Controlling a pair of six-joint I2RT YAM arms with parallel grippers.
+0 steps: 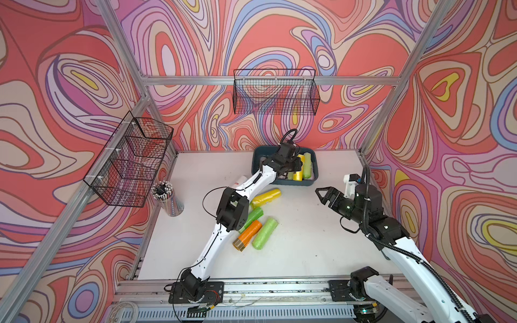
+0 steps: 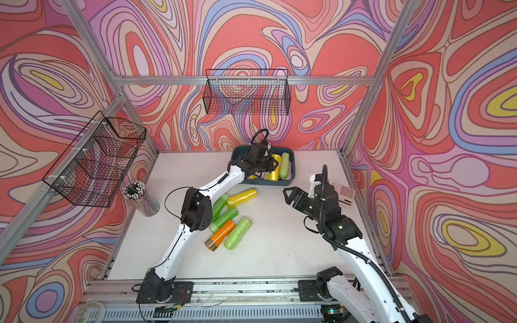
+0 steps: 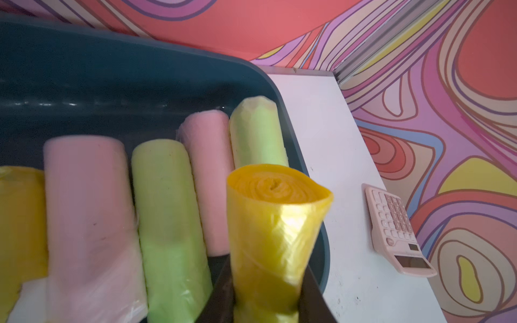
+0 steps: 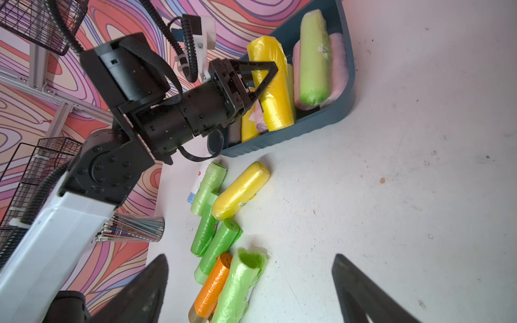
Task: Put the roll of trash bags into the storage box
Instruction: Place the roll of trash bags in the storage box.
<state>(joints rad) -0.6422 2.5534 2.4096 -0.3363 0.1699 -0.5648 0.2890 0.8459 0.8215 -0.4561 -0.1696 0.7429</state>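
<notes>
My left gripper point(image 1: 297, 165) point(image 3: 265, 271) is shut on a yellow roll of trash bags point(image 3: 277, 232) point(image 4: 270, 84) and holds it over the right part of the dark teal storage box point(image 1: 282, 183) point(image 2: 263, 183) point(image 3: 112, 70) point(image 4: 279, 139). Pink point(image 3: 86, 209), pale green point(image 3: 167, 209) and yellow rolls lie side by side in the box. Loose rolls lie in the middle of the table: yellow point(image 1: 265, 195), green point(image 1: 253, 215), orange point(image 1: 247, 232) and light green point(image 1: 264, 233). My right gripper point(image 1: 321, 193) point(image 2: 288, 193) point(image 4: 251, 256) hangs open and empty to the right of them.
A cup of pens point(image 1: 167, 198) stands at the table's left edge. Black wire baskets hang on the left wall point(image 1: 131, 159) and the back wall point(image 1: 275, 92). A pink calculator point(image 2: 345, 193) point(image 3: 397, 226) lies near the right edge.
</notes>
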